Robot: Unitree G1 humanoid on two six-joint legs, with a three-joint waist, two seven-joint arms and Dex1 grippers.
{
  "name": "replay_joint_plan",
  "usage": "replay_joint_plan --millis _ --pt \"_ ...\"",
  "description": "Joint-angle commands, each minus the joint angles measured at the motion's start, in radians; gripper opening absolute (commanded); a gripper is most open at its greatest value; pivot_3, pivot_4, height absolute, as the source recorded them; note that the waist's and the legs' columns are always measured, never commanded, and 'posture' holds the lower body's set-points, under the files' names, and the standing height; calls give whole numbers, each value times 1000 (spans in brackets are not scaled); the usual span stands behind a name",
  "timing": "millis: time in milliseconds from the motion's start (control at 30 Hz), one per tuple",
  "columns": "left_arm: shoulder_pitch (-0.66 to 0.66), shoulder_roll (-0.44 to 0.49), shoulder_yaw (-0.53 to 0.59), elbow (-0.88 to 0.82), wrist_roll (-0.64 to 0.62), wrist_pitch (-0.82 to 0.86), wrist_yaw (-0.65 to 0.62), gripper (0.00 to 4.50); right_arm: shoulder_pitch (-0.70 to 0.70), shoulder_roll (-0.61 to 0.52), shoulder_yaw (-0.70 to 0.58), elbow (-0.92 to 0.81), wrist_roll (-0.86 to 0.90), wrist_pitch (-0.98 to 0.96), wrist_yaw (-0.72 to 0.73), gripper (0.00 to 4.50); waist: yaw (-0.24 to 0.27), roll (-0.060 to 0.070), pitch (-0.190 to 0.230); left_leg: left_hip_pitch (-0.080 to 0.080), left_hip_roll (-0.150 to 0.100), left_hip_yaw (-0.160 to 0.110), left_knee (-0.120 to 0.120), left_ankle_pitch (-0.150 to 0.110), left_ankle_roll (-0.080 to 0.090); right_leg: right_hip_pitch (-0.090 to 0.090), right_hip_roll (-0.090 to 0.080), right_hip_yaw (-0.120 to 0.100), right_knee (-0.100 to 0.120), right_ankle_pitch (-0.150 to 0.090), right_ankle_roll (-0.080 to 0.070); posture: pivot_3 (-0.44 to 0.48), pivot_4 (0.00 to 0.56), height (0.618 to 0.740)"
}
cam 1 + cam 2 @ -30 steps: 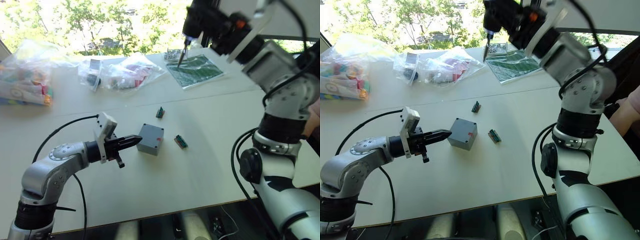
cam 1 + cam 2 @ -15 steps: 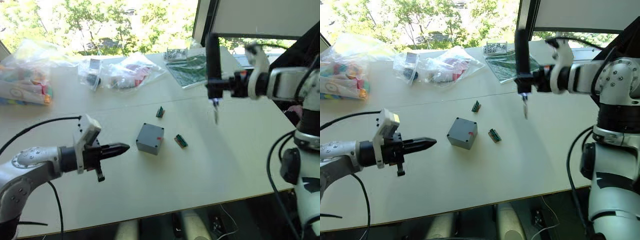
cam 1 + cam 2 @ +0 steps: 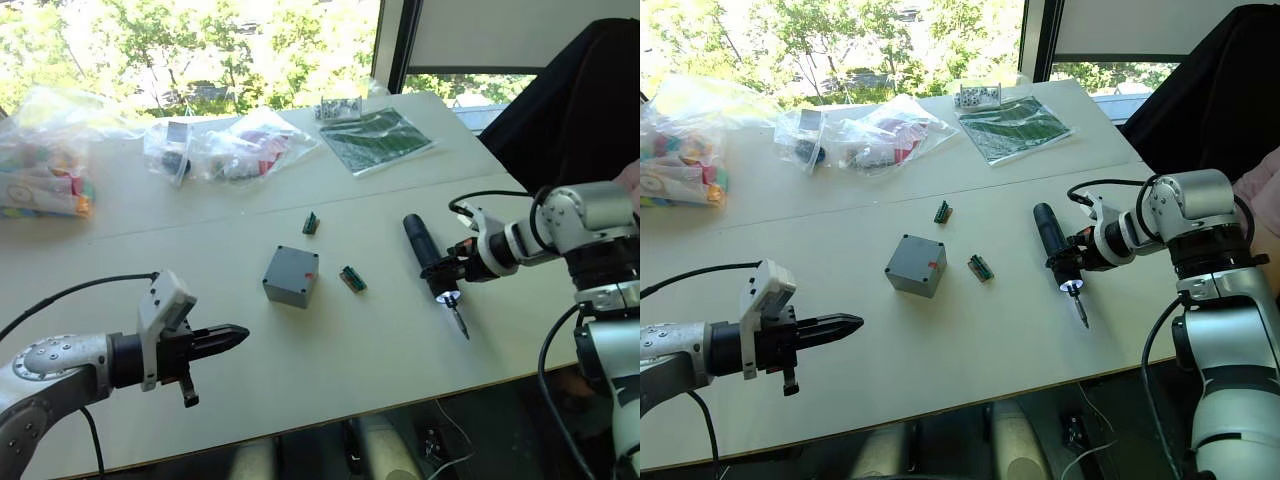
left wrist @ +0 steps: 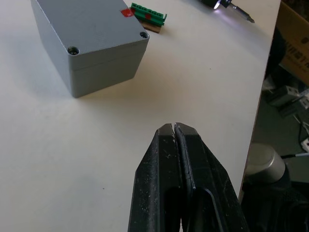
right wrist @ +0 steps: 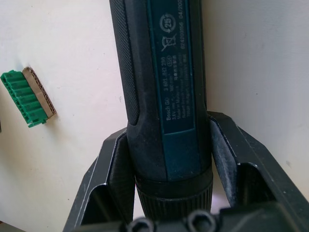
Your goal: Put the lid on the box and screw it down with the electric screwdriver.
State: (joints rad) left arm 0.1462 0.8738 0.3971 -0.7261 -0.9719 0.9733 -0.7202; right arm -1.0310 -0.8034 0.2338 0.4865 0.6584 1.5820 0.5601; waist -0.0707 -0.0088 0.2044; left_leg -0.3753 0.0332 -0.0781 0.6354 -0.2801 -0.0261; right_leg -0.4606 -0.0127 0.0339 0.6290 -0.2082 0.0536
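The grey box (image 3: 289,285) stands mid-table with the lid (image 4: 87,24) lying flat on top of it, a screw head in each visible corner and a red mark on the lid. My left gripper (image 3: 240,333) is shut and empty, low over the table, a hand's width nearer than the box and pointing toward it. The electric screwdriver (image 3: 425,255) lies on the table to the right, its metal bit (image 3: 460,322) toward the front edge. My right gripper (image 3: 447,268) is shut on its body near the bit end, with fingers (image 5: 118,159) on both sides.
Two small green connectors (image 3: 352,279) (image 3: 311,222) lie beside the box. Plastic bags of parts (image 3: 230,145) (image 3: 40,165) and a green sheet (image 3: 375,138) sit along the far edge. A dark chair back (image 3: 570,110) stands at the right, beyond the table.
My right arm came down from high above the table and brought the screwdriver down flat at the right. My left gripper drew back from the box toward the near left.
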Motion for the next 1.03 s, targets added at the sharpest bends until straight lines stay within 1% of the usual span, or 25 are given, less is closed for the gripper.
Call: replay_joint_plan --millis 33,100,133,167,200,300,400,433,467,500,567,600,633,700,767,867,967,1033 --pt "6 2 3 -18 12 -32 10 0 -40 0 -4 7 -48 -31 36 3190 0 0 0 0 0 0 0 0 0 0 0 0 0 0 0 0 150 740" --pt "2 5 -1 -2 35 -49 10 0 -43 6 -8 0 -68 -48 50 3927 0 0 0 0 0 0 0 0 0 1 0 1 0 0 0 0 150 740" --pt "-2 6 -2 7 41 -55 9 0 -43 7 -12 -9 -79 -63 55 4238 0 0 0 0 0 0 0 0 0 1 0 1 0 0 0 0 150 740" --pt "-5 4 1 15 42 -59 9 0 -38 2 -8 -28 -94 -94 64 4440 0 0 0 0 0 0 0 0 0 1 0 1 0 0 0 0 150 740" --pt "-9 0 8 24 33 -59 9 0 -30 -4 -7 -52 -111 -132 72 4440 0 0 0 0 0 0 0 0 0 1 0 1 0 0 0 0 150 740" --pt "12 0 40 40 9 -58 -8 0 40 -28 -96 -202 -120 -383 154 4440 0 0 0 0 0 1 0 0 0 0 1 2 1 0 0 0 150 740" --pt "70 0 74 30 -17 -49 -27 0 220 -78 -159 -425 -160 -687 256 4440 2 0 0 0 0 1 -1 0 0 0 1 2 0 0 1 0 150 740" --pt "99 -2 83 24 -27 -43 -33 0 322 -112 -171 -514 -183 -826 330 4440 4 -1 0 0 0 1 -1 0 0 1 1 3 0 0 1 0 150 740" --pt "129 -2 89 18 -32 -39 -39 0 410 -137 -193 -590 -169 -878 389 4440 12 -1 -1 0 0 1 -1 0 0 1 1 3 0 0 4 0 150 740" --pt "156 -1 92 11 -36 -37 -44 0 483 -151 -219 -653 -144 -883 417 4440 14 -2 -1 0 0 1 -1 0 0 1 0 3 0 0 8 0 150 740" --pt "190 0 99 4 -43 -41 -51 0 575 -153 -262 -726 -108 -887 438 4440 18 -2 -1 1 0 3 -1 0 0 2 0 4 0 -1 9 0 150 740" --pt "214 5 99 -1 -42 -38 -57 0 662 -154 -295 -806 -39 -844 459 4440 20 -2 -1 1 0 4 -1 0 0 2 0 5 0 -2 9 0 150 740" --pt "231 10 98 -4 -41 -36 -61 0 724 -155 -320 -864 11 -814 475 4440 21 -2 -1 1 0 6 0 0 0 0 0 8 0 -3 5 0 150 740" --pt "271 14 94 -10 -29 -39 -74 0 828 -155 -340 -965 70 -776 484 4440 24 -2 -1 3 0 7 2 0 0 2 0 9 1 -3 5 0 150 740" --pt "308 16 90 -10 -13 -51 -90 0 888 -148 -342 -1030 86 -764 468 4440 24 -3 -1 4 0 7 4 -1 0 2 1 9 1 -4 6 0 150 740" --pt "316 5 94 -1 -25 -59 -88 0 936 -133 -330 -1074 84 -766 440 4440 25 -3 -1 2 1 7 12 -1 0 3 2 9 0 -4 6 0 150 740" --pt "304 0 90 5 -34 -63 -85 0 956 -123 -312 -1083 61 -783 425 4440 26 -3 -2 2 1 4 12 -1 -1 7 3 7 -15 -4 6 0 150 740" --pt "297 -3 85 4 -36 -65 -82 0 961 -119 -305 -1079 53 -792 421 4440 26 -3 -2 2 1 5 12 -2 -2 11 1 7 -18 -4 6 0 150 740"
